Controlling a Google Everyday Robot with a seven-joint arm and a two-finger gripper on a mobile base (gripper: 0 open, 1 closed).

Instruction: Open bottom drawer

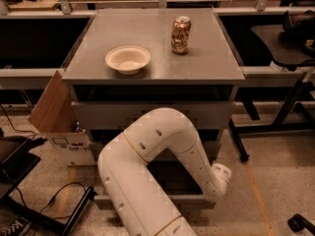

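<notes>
Bottom drawer [192,201] of a grey cabinet [98,114], the lowest of its stacked flat fronts, sits near the floor at the bottom middle of the view. Its front edge appears to stand forward of the fronts above it, with a dark opening showing behind it, so the drawer looks at least partly pulled out; how much travel is left cannot be judged from here. A thick white robot arm [147,146] bends down in front of the cabinet and hides much of the drawer. The gripper [220,178] is at the arm's low end, by the drawer's right front corner, and whether it is open, closed or holding anything cannot be told. On the cabinet top rest a pale empty bowl [128,59] and, well apart to its right, an upright patterned drink can [180,35] whose brand is not readable. A cardboard box [56,117] to the left carries a printed label too faint to read.
</notes>
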